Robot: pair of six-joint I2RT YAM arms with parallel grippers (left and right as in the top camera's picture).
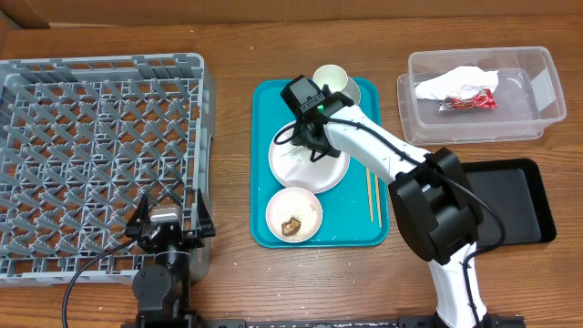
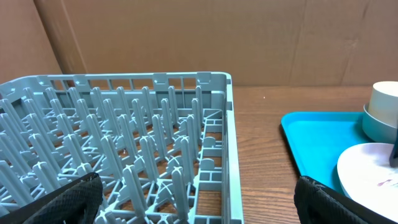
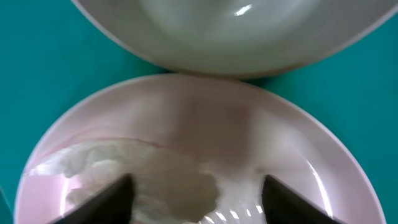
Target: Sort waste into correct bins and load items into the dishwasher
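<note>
Closest to the lens, the two dark fingers (image 2: 62,202) of the left pincer (image 1: 172,217) are standing wide apart, gripping nothing. Directly ahead of this pincer and stretching off to its left, the grey dish rack (image 1: 100,155) is sitting on the wooden table (image 1: 232,55).

To that pincer's right, a teal tray (image 1: 351,223) is lying flat. The right pincer (image 1: 316,150) is reaching over it and pointing down at the pale pink plate (image 1: 335,171). Its fingers (image 3: 102,199) are standing partly apart with nothing clamped between them. A whitish clump (image 3: 155,180) is lying on the plate between and just ahead of the fingertips. The close view is too blurred to tell whether either finger is touching it.

Nearer the robot than this pincer, a small whitish bowl (image 1: 273,205) is holding a brown food scrap (image 1: 292,224). Beyond the pincer, a white cup (image 1: 330,76) is sitting in a second bowl (image 2: 376,127) at the tray's far edge.

To the pincer's right, the wooden chopsticks (image 1: 373,196) are lying side by side on the tray. Further right and beyond, the clear plastic tub (image 1: 547,87) is holding crumpled white paper (image 1: 446,85) and a red wrapper (image 1: 469,102). Right of the pincer and nearer the robot, the black tray (image 1: 515,196) is resting on the table, partly hidden by the right arm (image 1: 437,210).
</note>
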